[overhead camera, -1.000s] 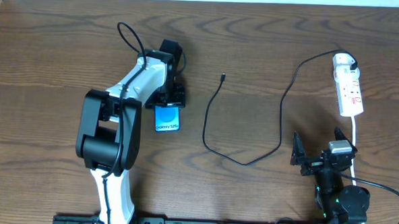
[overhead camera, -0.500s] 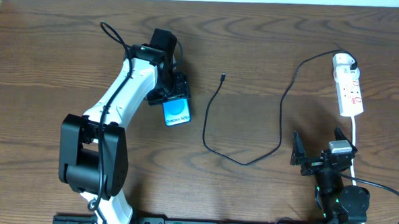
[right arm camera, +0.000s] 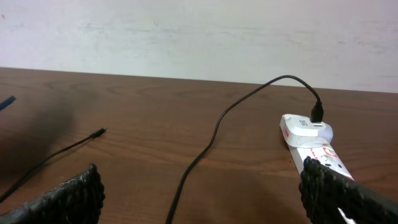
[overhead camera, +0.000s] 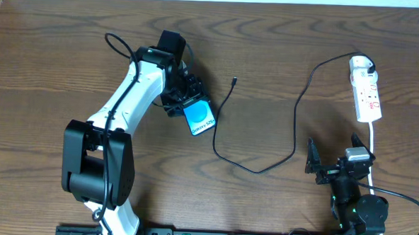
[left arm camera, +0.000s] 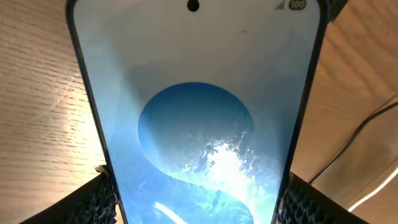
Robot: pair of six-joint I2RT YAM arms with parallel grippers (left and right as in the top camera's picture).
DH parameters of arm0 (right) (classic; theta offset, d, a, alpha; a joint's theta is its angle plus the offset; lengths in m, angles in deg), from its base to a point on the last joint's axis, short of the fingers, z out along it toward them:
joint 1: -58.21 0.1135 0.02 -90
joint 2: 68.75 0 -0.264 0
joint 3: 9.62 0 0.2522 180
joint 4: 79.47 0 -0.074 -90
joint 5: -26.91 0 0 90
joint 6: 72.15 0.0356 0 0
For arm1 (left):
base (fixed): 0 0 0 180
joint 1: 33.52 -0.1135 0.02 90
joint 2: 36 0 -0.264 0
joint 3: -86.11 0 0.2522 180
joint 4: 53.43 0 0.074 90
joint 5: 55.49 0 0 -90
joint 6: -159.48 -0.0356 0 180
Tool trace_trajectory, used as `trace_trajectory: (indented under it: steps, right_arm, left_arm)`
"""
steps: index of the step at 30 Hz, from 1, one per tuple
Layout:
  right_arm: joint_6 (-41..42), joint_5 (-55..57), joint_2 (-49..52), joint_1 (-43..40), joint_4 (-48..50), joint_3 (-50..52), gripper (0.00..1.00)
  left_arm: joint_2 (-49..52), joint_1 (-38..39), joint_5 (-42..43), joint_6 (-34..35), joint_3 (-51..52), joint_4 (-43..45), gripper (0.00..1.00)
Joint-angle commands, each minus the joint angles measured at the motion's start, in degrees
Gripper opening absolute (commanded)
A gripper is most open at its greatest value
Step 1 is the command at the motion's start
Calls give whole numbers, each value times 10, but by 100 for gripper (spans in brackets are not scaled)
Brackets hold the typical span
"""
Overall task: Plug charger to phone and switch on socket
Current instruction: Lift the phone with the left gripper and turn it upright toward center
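Observation:
My left gripper [overhead camera: 184, 102] is shut on the phone [overhead camera: 199, 118], a black-edged phone with a bright blue screen, held tilted just left of the charger's black cable [overhead camera: 224, 104]. In the left wrist view the phone [left arm camera: 196, 112] fills the frame between both fingers. The cable's small connector [overhead camera: 234, 81] lies free on the table; its white plug [overhead camera: 363, 65] sits in the white socket strip [overhead camera: 366, 96] at the far right. My right gripper [overhead camera: 331, 165] is open and empty near the front edge, below the strip. The right wrist view shows the cable [right arm camera: 205, 149], connector [right arm camera: 99, 132] and strip [right arm camera: 311, 140].
The strip's white cord [overhead camera: 373, 149] runs down past my right arm. The wooden table [overhead camera: 56, 68] ends at a white wall at the back.
My left gripper has carried the phone to the right and turned it, bringing it close to the cable. The right arm has not moved.

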Motion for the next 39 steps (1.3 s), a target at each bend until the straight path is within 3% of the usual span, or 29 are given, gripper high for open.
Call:
trace_trajectory:
  steps: [1,10,18,39]
  right_arm:
    - [-2,4,-2,3,-2,1,99]
    - [-2,4,-2,3,-2,1,99]
    - [-2,4,-2,3,-2,1,99]
    - [-2,4,-2,3,-2,1,99]
  left_arm:
    - [-5,-2,16,76,-3,12,64]
    - [-5,-1,18,209,-3,35,64]
    - [-5,-2,109,238,-3,59,64]
    - [-5,-48,289,413,-3,58,64]
